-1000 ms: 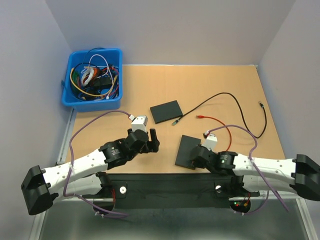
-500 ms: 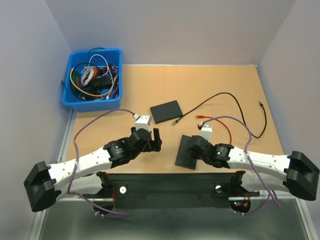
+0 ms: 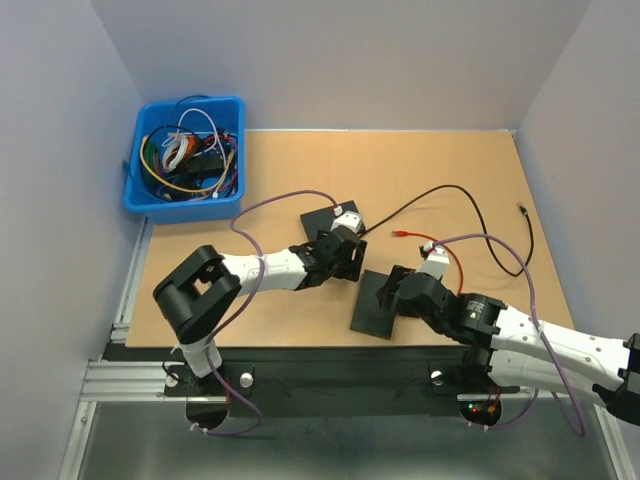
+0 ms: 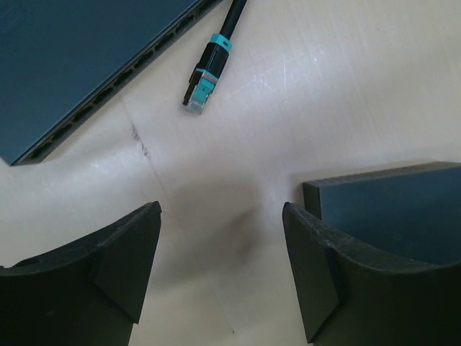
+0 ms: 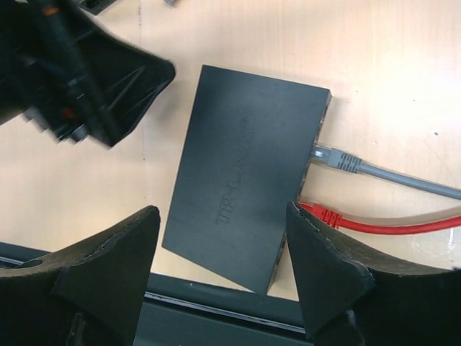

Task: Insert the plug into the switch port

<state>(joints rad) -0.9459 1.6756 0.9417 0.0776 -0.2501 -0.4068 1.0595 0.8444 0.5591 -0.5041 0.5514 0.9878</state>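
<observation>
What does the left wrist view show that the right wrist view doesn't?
Only the left wrist view: a teal plug on a black cable, lying loose beside the far switch, whose port row faces it.

Only the right wrist view: a grey cable and a red cable meeting the near switch's side, and the logo on its top.

Both: the near switch, whole in the right wrist view but only a corner in the left; the table; and each view's own open gripper, left gripper and right gripper, holding nothing.
</observation>
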